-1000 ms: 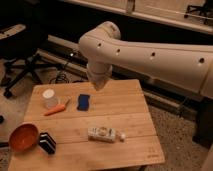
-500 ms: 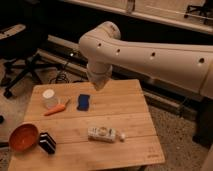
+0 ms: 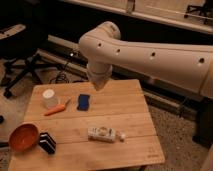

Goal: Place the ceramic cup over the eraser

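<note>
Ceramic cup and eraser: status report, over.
Claw shut, above table's far edge, clear of cup. Ceramic cup upright far-left, not over eraser. Carrot beside cup; orange bowl beside eraser.

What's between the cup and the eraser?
The carrot, right by the cup, then bare table down to the eraser, in the camera view. The hand hangs shut over the table, near the blue pad.

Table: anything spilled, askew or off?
Nothing spilled or broken. One oddity: the orange bowl sits at the table's left edge and seems to overhang it, next to the eraser. The gripper hangs shut above the far edge, holding nothing.
</note>
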Motion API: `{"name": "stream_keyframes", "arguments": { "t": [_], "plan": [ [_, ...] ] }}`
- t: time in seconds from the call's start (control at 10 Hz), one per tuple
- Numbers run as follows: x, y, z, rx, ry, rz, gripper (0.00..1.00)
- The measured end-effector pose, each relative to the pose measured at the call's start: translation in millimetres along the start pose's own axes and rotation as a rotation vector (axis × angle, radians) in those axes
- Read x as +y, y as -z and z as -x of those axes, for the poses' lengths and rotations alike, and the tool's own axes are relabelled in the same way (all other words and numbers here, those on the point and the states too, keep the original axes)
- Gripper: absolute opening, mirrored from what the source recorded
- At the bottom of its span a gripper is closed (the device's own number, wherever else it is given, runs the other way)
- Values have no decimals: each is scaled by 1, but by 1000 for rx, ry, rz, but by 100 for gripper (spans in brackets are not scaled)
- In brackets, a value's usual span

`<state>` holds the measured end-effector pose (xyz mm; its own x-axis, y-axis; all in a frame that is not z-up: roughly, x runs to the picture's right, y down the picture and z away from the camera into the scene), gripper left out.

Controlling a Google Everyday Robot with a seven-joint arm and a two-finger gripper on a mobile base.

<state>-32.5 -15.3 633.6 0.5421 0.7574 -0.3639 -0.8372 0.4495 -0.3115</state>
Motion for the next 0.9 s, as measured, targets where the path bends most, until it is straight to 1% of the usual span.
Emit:
{"name": "stream_keyframes", "arguments": {
  "t": [0.7,0.8,0.9],
  "plan": [
    [0,0,0,0,3,-3,4],
    [-1,1,1,0,11,-11,4],
    [-4,3,7,10,28,-36,4]
  ]
}}
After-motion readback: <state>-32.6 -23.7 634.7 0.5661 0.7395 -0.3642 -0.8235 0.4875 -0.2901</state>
